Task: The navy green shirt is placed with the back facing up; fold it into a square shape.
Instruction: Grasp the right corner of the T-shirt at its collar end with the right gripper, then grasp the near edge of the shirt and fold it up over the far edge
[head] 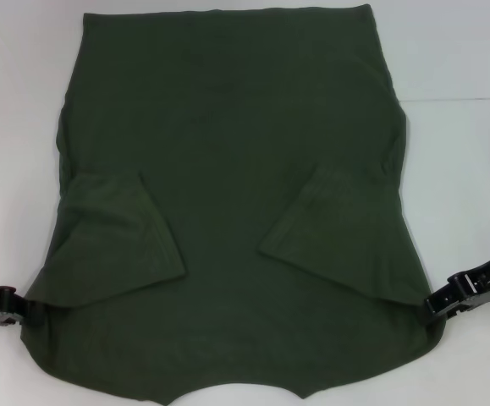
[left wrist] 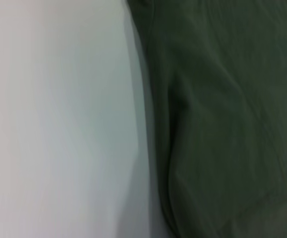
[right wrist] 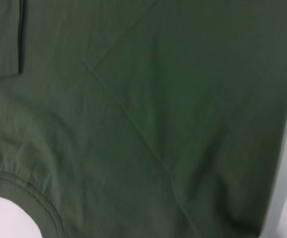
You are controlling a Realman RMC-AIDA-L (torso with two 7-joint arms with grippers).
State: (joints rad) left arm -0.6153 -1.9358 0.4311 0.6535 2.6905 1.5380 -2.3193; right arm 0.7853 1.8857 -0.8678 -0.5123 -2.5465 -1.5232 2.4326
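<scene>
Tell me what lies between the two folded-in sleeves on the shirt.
Only the plain back of the navy green shirt; in the head view nothing rests between the left sleeve and right sleeve.

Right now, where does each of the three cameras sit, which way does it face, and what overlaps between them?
Head view: from the robot's head, looking forward and down at the navy green shirt spread on the white table; left end effector and right end effector show at the shirt's side edges.
Left wrist view: on the left arm, looking at the shirt's edge and bare table; no robot parts visible.
Right wrist view: on the right arm, close on the fabric near the neckline; no robot parts visible.
Shared: all three show the shirt and table.
</scene>
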